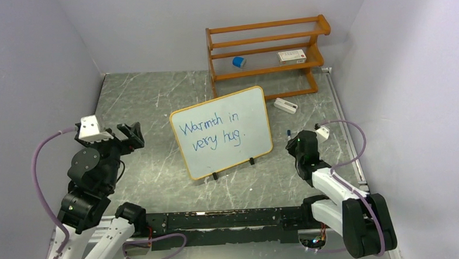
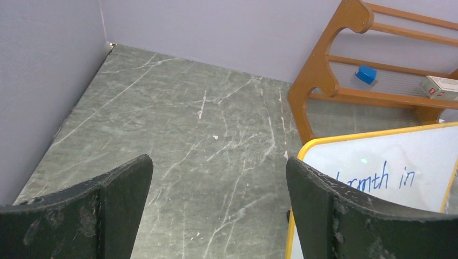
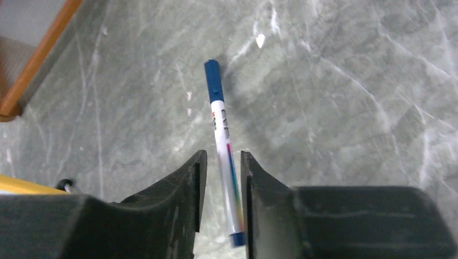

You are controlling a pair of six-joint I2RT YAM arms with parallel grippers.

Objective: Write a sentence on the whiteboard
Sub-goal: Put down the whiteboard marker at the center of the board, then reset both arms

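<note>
1. Grey marble-look tabletop (image 1: 144, 98): carries everything, w/ the whiteboard mid-table.
2. Large white rectangular whiteboard, thin orange-tan frame (image 1: 253, 119): stands tilted back on 2 small black feet. It faces the arms, prob. so they can reach it + read it.
3. Orange wooden shelf rack (image 1: 263, 27): behind the whiteboard, apart from it, out of the arms' way.
4. Blue handwritten sentence (image 1: 213, 133): 2 lines on the whiteboard face, "Warmth in" then words ending "hug." The full stop suggests the writing is done.
5. Left gripper (image 1: 131, 134): left of the whiteboard, well apart. Jaws spread wide, nothing btw them, not needed here.
6. Right gripper (image 3: 223, 156): right of the whiteboard, low over the table. Jaws nearly together either side of the marker; can't tell if pinching.
7. Slim white marker w/ blue cap (image 3: 222, 129): right of the whiteboard, cap on, pointing away from the fingers. Likely the set-down step.
</note>
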